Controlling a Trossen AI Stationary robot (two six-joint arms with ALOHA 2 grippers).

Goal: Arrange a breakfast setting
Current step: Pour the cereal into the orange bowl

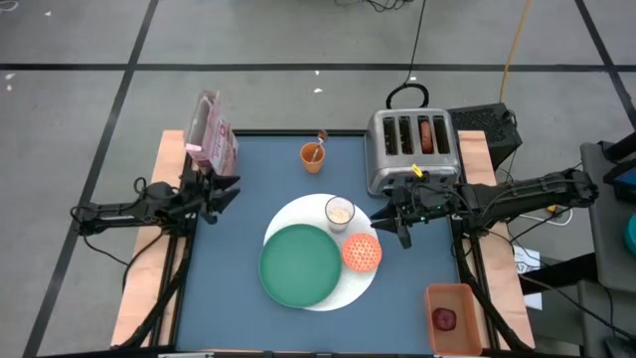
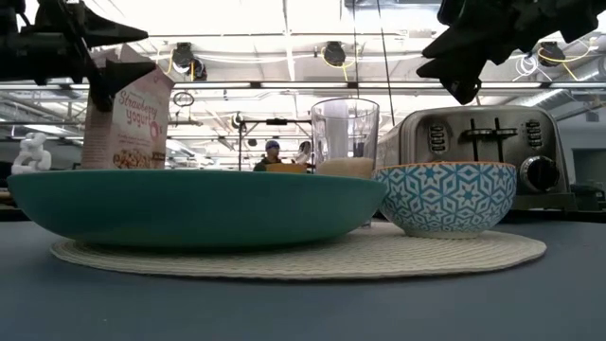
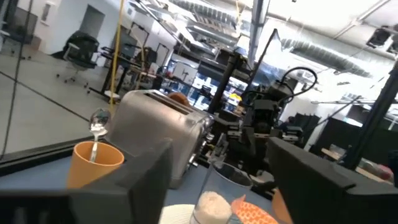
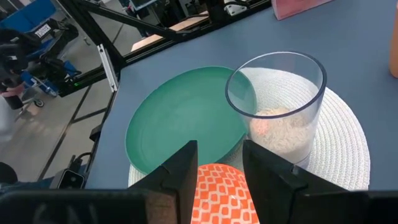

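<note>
A white round mat (image 1: 350, 290) lies mid-table and carries the green plate (image 1: 298, 264), the glass (image 4: 280, 118) and the orange-pink patterned bowl (image 1: 362, 253). The metal spoon (image 3: 97, 124) stands in an orange cup (image 1: 313, 156) at the far edge. The brown bagel (image 1: 427, 134) sticks out of a slot of the toaster (image 1: 412, 149). The dark red fruit (image 1: 444, 318) lies in a small tray at the near right. My left gripper (image 1: 231, 191) hangs open at the left edge, just nearer than the cereal box. My right gripper (image 4: 221, 152) hovers above the bowl, its fingers a little apart and holding nothing.
The pink cereal box (image 1: 211, 137) stands upright at the far left corner, close to my left gripper. The toaster fills the far right, just behind my right arm. There is bare blue tabletop (image 1: 229, 288) left of the mat and along the near edge.
</note>
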